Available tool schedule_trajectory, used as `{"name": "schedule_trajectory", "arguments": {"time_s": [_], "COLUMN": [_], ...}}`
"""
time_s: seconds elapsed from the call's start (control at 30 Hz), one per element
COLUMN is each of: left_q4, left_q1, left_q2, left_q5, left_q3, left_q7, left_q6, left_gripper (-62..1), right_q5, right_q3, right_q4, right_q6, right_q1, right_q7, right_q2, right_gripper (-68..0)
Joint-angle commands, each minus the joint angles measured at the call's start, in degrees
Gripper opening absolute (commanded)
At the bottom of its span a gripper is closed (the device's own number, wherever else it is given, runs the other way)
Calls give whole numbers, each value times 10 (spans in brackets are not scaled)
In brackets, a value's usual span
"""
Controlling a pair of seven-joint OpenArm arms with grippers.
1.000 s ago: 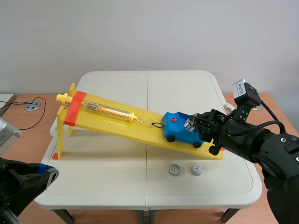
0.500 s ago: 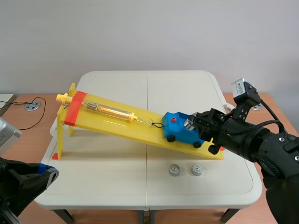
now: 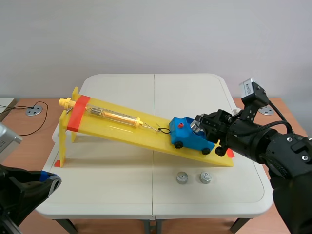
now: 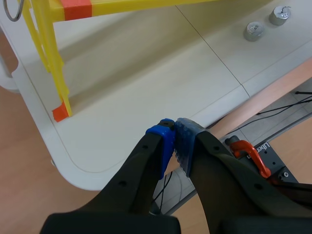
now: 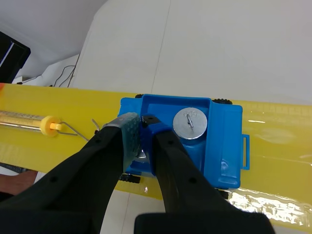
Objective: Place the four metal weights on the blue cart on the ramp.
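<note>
White table [image 3: 122,190] carries the yellow ramp [image 3: 122,130], with the blue cart [image 3: 191,140] at its low right end. Right gripper [image 5: 140,127] pinches a weight [image 3: 196,126] over the cart (another weight [image 5: 190,123] sits inside). Lower it alongside, then release gently. Left gripper [image 4: 174,141] is closed and empty.

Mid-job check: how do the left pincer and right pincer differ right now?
The left pincer is shut on nothing, its pads touching; the right pincer is shut on a metal weight. The left pincer sits off the table's edge; the right pincer is over the blue cart on the ramp. Both have black fingers with dotted pads.
</note>
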Motion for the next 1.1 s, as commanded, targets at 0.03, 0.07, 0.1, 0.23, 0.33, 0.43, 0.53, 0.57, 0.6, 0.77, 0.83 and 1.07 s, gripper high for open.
{"name": "schedule_trajectory", "arguments": {"time_s": [0.03, 0.07, 0.1, 0.23, 0.33, 0.43, 0.53, 0.57, 0.6, 0.77, 0.83, 1.07], "left_q4": [40, 40, 40, 40, 40, 40, 40, 40, 40, 40, 40, 40], "left_q1": [-13, -13, -13, -13, -13, -13, -13, -13, -13, -13, -13, -13], "left_q2": [3, 3, 3, 3, 3, 3, 3, 3, 3, 3, 3, 3], "left_q5": [-46, -46, -46, -46, -46, -46, -46, -46, -46, -46, -46, -46], "left_q3": [-7, -7, -7, -7, -7, -7, -7, -7, -7, -7, -7, -7], "left_q7": [-51, -51, -51, -51, -51, -51, -51, -51, -51, -51, -51, -51], "left_q6": [-12, -12, -12, -12, -12, -12, -12, -12, -12, -12, -12, -12], "left_gripper": [-569, -569, -569, -569, -569, -569, -569, -569, -569, -569, -569, -569], "right_q5": [62, 61, 60, 57, 56, 52, 50, 50, 50, 50, 53, 70], "right_q3": [3, 3, 3, 3, 3, 3, 4, 4, 7, 38, 54, 71], "right_q4": [14, 12, 10, 8, 8, 8, 8, 8, 8, 27, 49, 163], "right_q6": [17, 17, 17, 12, -4, -7, -7, -7, -5, 29, 40, 53], "right_q1": [65, 66, 68, 69, 69, 69, 69, 69, 69, 63, 53, -24], "right_q7": [93, 94, 94, 94, 87, 83, 81, 81, 81, 69, 56, 29], "right_q2": [9, 9, 9, 9, 9, 10, 11, 12, 13, 28, 41, 117], "right_gripper": [-667, -667, -667, -667, -666, -604, -516, -489, -461, -382, -382, -382]}}
